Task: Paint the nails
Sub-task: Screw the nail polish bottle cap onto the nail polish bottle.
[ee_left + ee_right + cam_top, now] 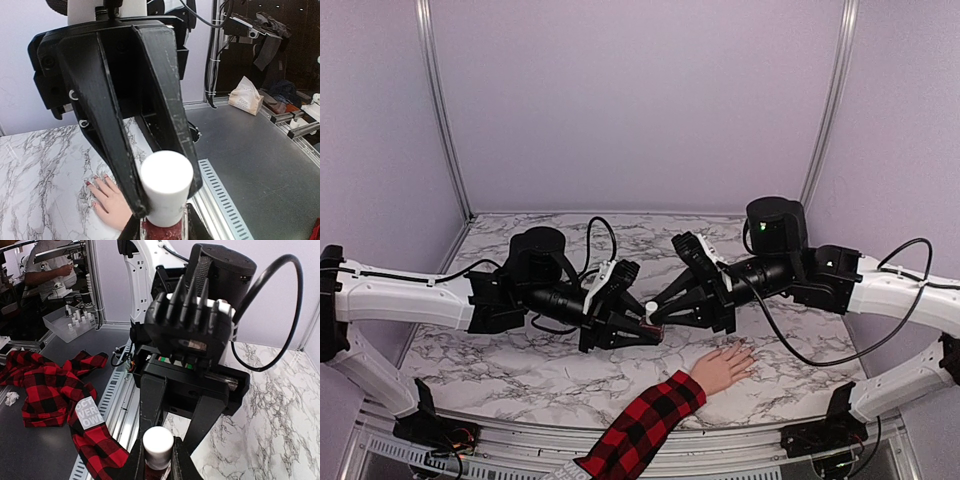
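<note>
Left wrist view: nails (89,183) tiny, reddish, on the fingertips of a pale hand (112,202) lying flat on the marble desk (40,165). The left end effector (163,234) is narrow, clamped on a bottle (162,230) holding dark red polish. The right end effector (167,197) has its fingers pressed to either side of the white cap (166,182).

Right wrist view: the grip on the cap seen from the other side, with nails out of sight. The plaid sleeve (102,452) trails off the desk onto a grey bench (30,450). A clear tray (60,329) far left holds small white-capped bottles.

Top view: the hand lies near, right of centre, with the sleeve running off the near edge. Nails are too small to make out. Both end effectors meet mid-desk, just left of the hand.
</note>
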Action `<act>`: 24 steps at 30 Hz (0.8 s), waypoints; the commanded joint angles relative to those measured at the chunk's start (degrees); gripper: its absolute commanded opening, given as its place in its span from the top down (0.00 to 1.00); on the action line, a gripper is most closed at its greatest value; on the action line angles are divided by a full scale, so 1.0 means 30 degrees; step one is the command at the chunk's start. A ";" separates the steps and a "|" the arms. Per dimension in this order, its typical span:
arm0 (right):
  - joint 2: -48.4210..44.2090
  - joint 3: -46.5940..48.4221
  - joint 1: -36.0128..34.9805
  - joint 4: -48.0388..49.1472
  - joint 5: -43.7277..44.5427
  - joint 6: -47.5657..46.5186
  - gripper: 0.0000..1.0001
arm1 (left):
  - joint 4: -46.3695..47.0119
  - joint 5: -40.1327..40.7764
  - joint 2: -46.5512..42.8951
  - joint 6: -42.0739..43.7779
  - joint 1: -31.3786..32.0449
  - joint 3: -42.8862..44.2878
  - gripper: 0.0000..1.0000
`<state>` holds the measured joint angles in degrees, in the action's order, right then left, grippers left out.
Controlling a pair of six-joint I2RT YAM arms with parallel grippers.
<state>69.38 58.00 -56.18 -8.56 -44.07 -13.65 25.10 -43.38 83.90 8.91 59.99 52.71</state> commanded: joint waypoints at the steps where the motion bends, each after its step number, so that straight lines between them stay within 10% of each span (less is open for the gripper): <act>1: -0.0015 0.0458 -0.0217 0.0066 0.1837 0.0377 0.93 | 0.0668 0.3365 -0.0659 0.0070 -0.0249 0.0420 1.00; 24: 0.1333 -0.0250 -0.0081 0.2551 1.3189 0.3583 0.93 | 0.2110 1.2195 -0.0327 -0.1011 -0.0279 0.0584 1.00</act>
<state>71.85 57.93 -56.27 -1.74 -14.24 -6.92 25.30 -14.13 83.53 7.09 59.13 52.69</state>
